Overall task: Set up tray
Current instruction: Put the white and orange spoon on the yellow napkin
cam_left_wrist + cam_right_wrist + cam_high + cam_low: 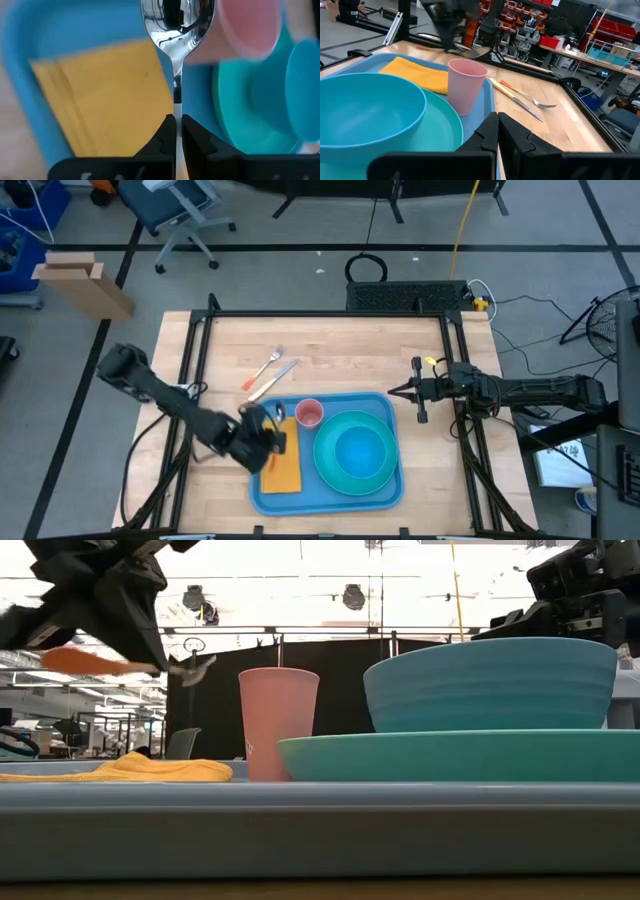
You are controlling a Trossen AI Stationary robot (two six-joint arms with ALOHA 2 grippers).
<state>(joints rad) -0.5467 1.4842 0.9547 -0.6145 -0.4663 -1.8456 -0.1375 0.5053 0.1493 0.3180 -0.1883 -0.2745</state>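
The light-blue tray (330,502) lies at the table's near middle. On it are a yellow-orange napkin (283,468), a pink cup (309,413) and a blue bowl (360,448) on a teal plate (335,470). My left gripper (268,426) hovers over the tray's left part, between napkin and cup, shut on a spoon (175,30) with an orange handle (85,660). My right gripper (497,122) is shut on nothing and waits level near the table's right edge (395,392). My left gripper pinches the spoon's thin metal neck (176,107) between its two fingertips (165,131), coming slanting down from the table's left. The spoon's bowl (195,668) sticks out ahead of the fingers and the orange handle runs back behind them. The spoon hangs clear above the tray, nearly level.
A fork (270,364) with an orange handle and a knife (276,378) with a pale yellow handle lie on the bare wood beyond the tray's far left corner. Black frame rails (200,350) run along the table's left and right sides.
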